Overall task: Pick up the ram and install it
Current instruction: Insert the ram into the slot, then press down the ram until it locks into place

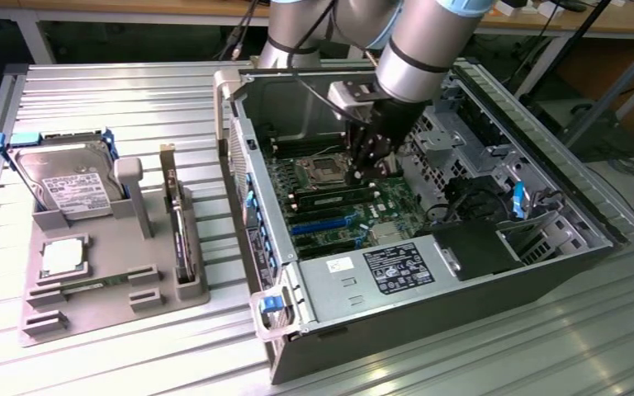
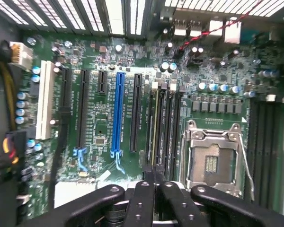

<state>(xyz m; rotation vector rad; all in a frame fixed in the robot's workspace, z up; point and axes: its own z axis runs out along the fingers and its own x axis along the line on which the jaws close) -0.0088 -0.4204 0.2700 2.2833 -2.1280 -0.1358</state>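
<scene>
Outwardly, in the exterior view, the arm reached down into the open computer case (image 1: pixel 428 272) on the table (image 1: pixel 96 91), the hand (image 1: pixel 366 169) low over the motherboard just by the processor socket (image 1: pixel 323 169). The ram (image 1: pixel 333 199) stood on edge in a slot under the fingertips, a slim dark-and-green stick, its long axis running from the exterior view's left to right. Well apart, a grey tray (image 1: pixel 119 247) carried a hard drive (image 1: pixel 69 186).

The wrist view gave the ram (image 2: pixel 155 127) edge-on: a thin line with a pale yellowish rim, parallel to the blue slot (image 2: pixel 118 113) and pointing straight away from the hand (image 2: pixel 154 182). Its black fingers (image 2: pixel 142 198) were drawn narrow, shut on nothing, clear of the stick.
</scene>
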